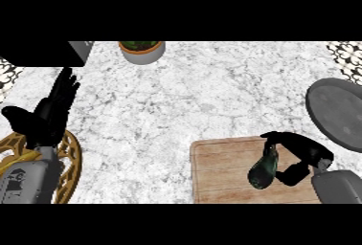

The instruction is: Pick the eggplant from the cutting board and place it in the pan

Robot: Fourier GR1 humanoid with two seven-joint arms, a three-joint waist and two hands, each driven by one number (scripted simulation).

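Observation:
A dark green-purple eggplant (262,170) lies on the wooden cutting board (222,174) at the lower right of the head view. My right hand (305,153) is over the board's right part, fingers curled over the eggplant's top end and thumb below beside it. The grey round pan (339,115) sits at the right edge, just beyond the board. My left hand (50,112) rests open at the left, fingers pointing up, holding nothing.
A gold latticed basket (71,167) lies under my left forearm at the lower left. A potted plant (142,50) stands at the back centre, and a dark appliance (42,52) fills the back left corner. Marble counter spreads between them.

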